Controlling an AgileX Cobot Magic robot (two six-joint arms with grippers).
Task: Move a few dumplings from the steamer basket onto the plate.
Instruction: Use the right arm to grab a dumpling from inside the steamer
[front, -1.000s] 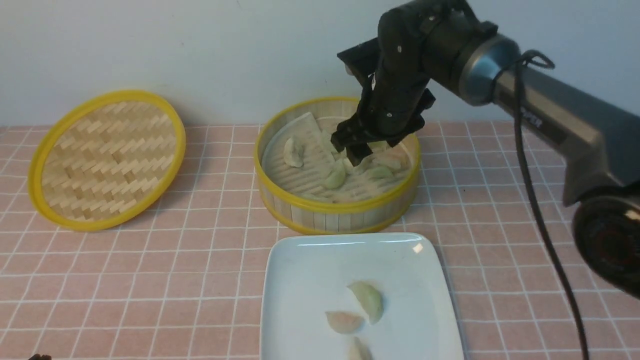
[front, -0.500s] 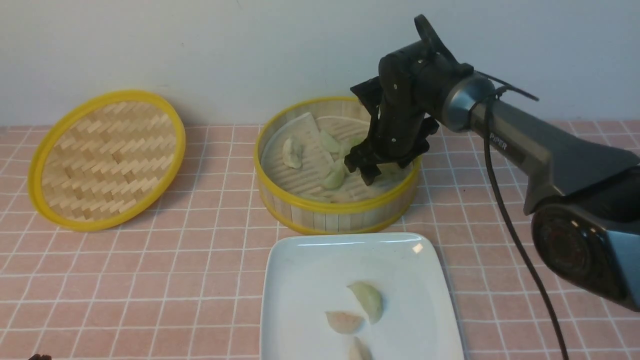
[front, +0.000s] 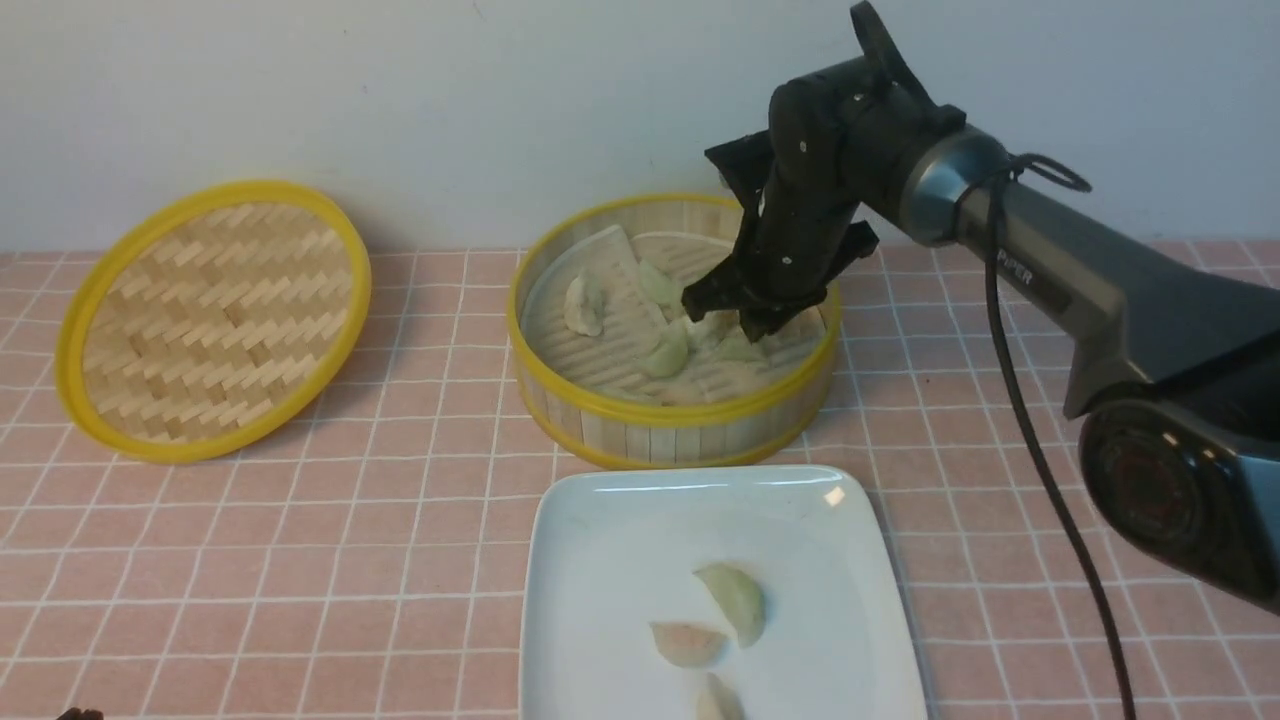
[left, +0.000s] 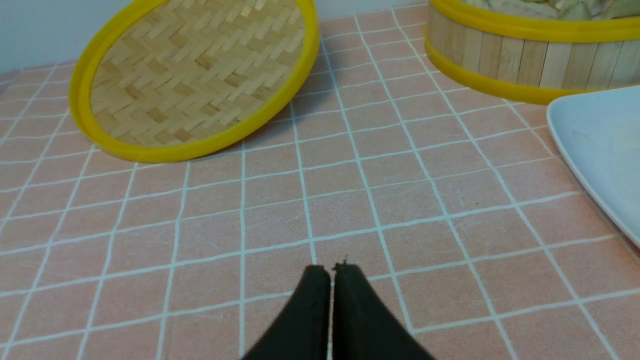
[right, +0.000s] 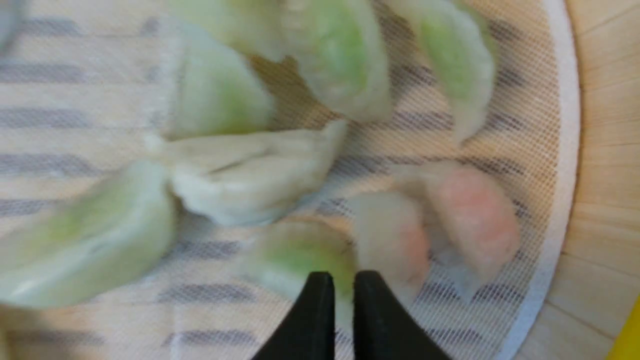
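The steamer basket (front: 670, 415) stands at the back centre with several dumplings (front: 585, 303) on its ridged liner. My right gripper (front: 752, 330) reaches down into the basket's right side. In the right wrist view its fingers (right: 344, 280) stand almost together, pinching the edge of a pale green dumpling (right: 295, 250); pink dumplings (right: 470, 215) lie beside it. The white plate (front: 620, 540) in front of the basket holds three dumplings (front: 738, 600). My left gripper (left: 331, 270) is shut and empty, well above the tiles, away from the basket (left: 525, 60) and plate (left: 605, 145).
The flat woven lid (front: 215, 320) with a yellow rim leans at the back left; it also shows in the left wrist view (left: 195, 80). Pink tiled tabletop (front: 400, 560) lies between lid, basket and plate. A pale wall runs behind.
My right gripper dropped deeper into the basket's right side, then lifted slightly and shifted back. The dumplings near its tip shifted. The plate's dumplings and the left arm have not moved.
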